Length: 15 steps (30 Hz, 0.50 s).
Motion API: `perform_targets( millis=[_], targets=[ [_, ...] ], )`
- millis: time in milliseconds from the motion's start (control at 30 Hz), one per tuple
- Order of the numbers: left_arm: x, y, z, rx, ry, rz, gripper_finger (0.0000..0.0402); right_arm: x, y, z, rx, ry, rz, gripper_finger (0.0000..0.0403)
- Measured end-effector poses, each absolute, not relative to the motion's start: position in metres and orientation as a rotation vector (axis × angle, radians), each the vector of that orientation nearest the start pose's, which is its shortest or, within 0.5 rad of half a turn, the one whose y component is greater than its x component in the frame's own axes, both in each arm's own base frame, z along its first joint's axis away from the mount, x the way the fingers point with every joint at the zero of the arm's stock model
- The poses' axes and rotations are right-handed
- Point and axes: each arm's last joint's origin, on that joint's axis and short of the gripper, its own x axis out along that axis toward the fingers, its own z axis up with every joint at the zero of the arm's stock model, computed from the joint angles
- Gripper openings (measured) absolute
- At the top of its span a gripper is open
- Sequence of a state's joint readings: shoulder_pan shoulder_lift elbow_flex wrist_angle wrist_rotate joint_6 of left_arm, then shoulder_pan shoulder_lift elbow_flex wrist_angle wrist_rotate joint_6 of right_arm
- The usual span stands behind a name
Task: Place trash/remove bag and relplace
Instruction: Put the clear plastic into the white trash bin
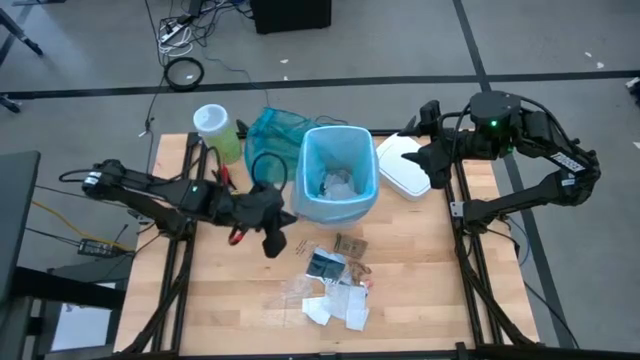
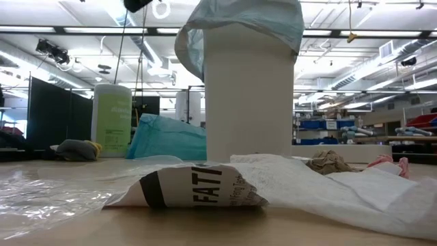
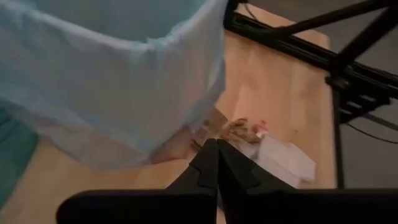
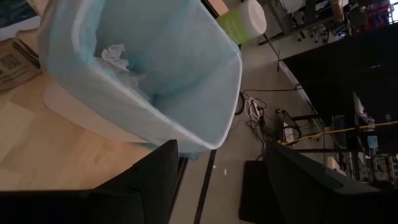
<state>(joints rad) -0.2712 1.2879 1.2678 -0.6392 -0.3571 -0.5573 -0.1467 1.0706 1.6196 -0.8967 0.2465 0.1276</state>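
Note:
A white bin (image 1: pixel 337 172) stands at the table's far middle, lined with the light blue bag (image 4: pixel 149 56), whose edge is folded over the rim (image 2: pixel 252 20). A few pieces of trash (image 4: pixel 115 55) lie inside it. More trash (image 1: pixel 335 285) lies on the table in front of the bin: white paper, brown wrappers, a dark packet and clear plastic (image 2: pixel 198 188). My left gripper (image 1: pixel 274 238) hangs shut and empty above the table, to the left of the bin's front (image 3: pixel 216 155). My right gripper (image 4: pixel 217 180) is open, raised to the right of the bin (image 1: pixel 428 150).
A teal plastic bag (image 1: pixel 270 135) lies left of the bin and behind it, next to a green-labelled wipes canister (image 1: pixel 215 130). A flat white lid (image 1: pixel 402 165) lies right of the bin. There is bare wood along the near left of the table (image 1: pixel 230 310).

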Motion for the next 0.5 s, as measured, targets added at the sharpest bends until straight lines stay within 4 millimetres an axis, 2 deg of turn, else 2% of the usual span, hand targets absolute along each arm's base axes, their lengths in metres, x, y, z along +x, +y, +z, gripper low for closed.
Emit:
perform_targets(
  millis=[233,367,500],
  targets=[
    [0.267,-0.066,0.351,-0.272,0.515,0.376,0.0007,0.158,-0.031,0.482,0.091,0.327,-0.408,0.0229],
    [0.273,-0.067,0.349,-0.237,0.479,0.375,0.0007,0.159,-0.031,0.481,0.090,0.328,-0.408,0.0229],
    [0.280,-0.067,0.335,-0.231,0.496,0.386,0.0007,0.160,-0.031,0.481,0.087,0.333,-0.408,0.0229]
  ],
)
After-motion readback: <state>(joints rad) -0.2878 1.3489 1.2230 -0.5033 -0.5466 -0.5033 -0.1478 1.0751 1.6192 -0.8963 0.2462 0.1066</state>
